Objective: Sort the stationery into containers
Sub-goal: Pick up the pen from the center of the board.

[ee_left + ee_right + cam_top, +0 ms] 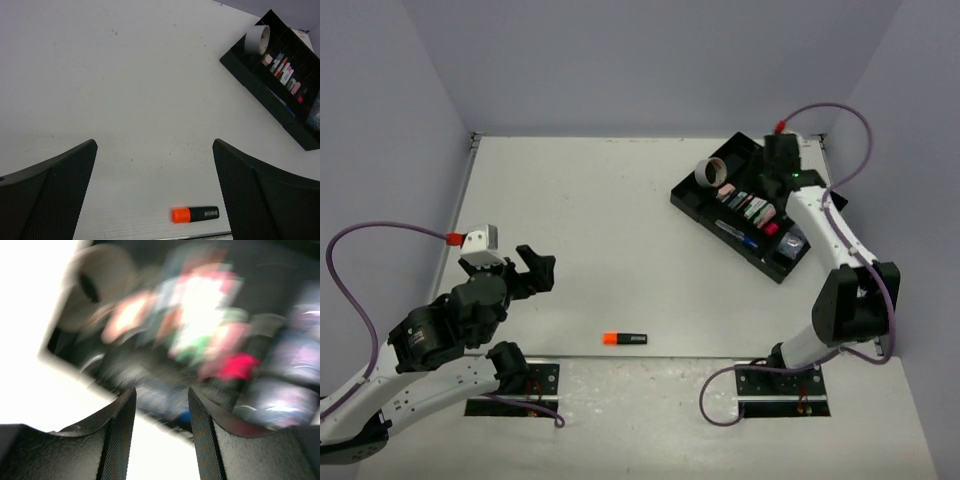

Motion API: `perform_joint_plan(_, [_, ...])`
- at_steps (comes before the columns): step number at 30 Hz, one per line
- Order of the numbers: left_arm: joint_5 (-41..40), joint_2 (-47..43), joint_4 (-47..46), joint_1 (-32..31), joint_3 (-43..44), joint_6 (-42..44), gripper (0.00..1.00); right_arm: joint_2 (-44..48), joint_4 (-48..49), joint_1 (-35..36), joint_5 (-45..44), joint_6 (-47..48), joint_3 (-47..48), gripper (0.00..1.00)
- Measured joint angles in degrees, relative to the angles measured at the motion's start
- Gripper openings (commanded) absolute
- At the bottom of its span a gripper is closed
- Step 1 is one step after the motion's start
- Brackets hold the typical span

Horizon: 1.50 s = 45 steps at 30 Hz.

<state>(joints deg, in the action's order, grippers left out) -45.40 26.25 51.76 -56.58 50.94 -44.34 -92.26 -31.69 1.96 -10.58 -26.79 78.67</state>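
A black highlighter with an orange cap (625, 339) lies alone on the table near the front edge; it also shows in the left wrist view (195, 214). The black divided tray (692, 193) sits at the far right, holding a grey tape ring (711, 171), pens and erasers (748, 207) and shiny cubes (794, 241). My left gripper (534, 270) is open and empty, left of the highlighter. My right gripper (772, 175) hovers over the tray, jaws apart and empty (161, 430); its view is blurred.
The tray (260, 88) with the tape ring (257, 40) shows at the upper right of the left wrist view. Purple walls close the table at the back and sides. The arm bases sit at the near edge.
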Motion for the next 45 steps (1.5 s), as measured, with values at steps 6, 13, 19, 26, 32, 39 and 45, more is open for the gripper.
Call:
perform_joint_plan(6, [-0.46,-0.03,0.17,0.0,0.0,-0.1,1.0,9.44,7.54,33.8,6.39,12.61,-9.99,0.61])
perform_joint_plan(13, [-1.36,-0.51,0.28,0.0,0.0,-0.97,1.0,2.89,7.82,58.45,8.93,21.69,-14.81,0.59])
perform_joint_plan(19, [-1.81,-0.57,0.69,0.0,0.0,-1.56,1.0,-6.34,4.87,63.7,8.44,24.24,-11.86,0.57])
perform_joint_plan(26, [-2.21,-0.8,1.26,0.0,0.0,-1.8,1.0,-14.25,2.21,70.72,6.67,24.69,-8.48,0.56])
perform_joint_plan(32, [-2.24,-0.78,1.51,0.0,0.0,-2.07,1.0,-14.61,1.57,73.77,6.79,24.02,-8.35,0.56])
perform_joint_plan(39, [-2.28,-0.78,1.52,0.0,0.0,-2.1,1.0,-15.15,1.28,74.64,3.96,21.98,-8.28,0.55])
perform_joint_plan(45, [-2.28,-0.72,1.52,0.0,0.0,-2.12,1.0,-13.19,1.28,74.64,1.3,20.62,-8.35,0.55])
